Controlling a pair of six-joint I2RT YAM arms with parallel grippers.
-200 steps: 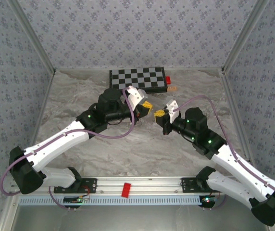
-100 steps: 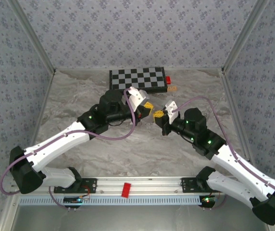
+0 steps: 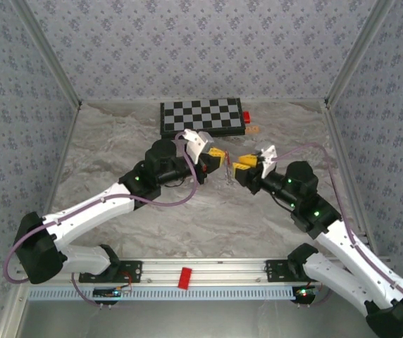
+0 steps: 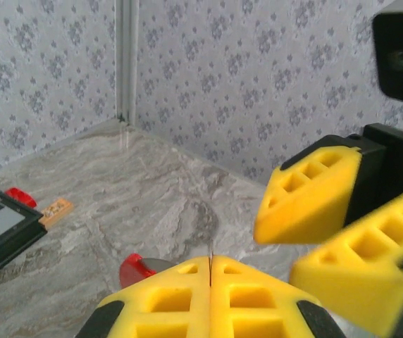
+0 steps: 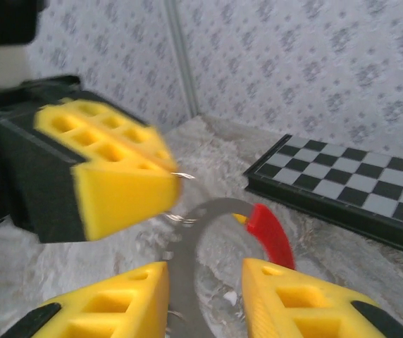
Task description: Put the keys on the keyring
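Observation:
The keyring [image 5: 187, 243], a grey loop with a red section [image 5: 268, 232], hangs in the air between both grippers [image 3: 228, 176]. My left gripper [image 3: 219, 160] is shut; a thin metal sliver shows between its pads [image 4: 210, 271], and the ring's red part [image 4: 134, 269] sits just beside them. My right gripper [image 5: 205, 289] is open, its fingers either side of the loop, apart from it. A tiny yellow bit [image 5: 238, 219] sits on the loop by the red section. A small orange key [image 3: 253, 130] lies on the table beside the chessboard.
A black chessboard [image 3: 203, 116] lies at the back of the table, with a small red block [image 3: 246, 117] at its right end. Patterned walls close in the back and both sides. The grippers' tips [image 3: 231, 165] nearly touch.
My right gripper has opened off the loop and drawn back a little to the right. My left gripper stays shut and has hardly moved.

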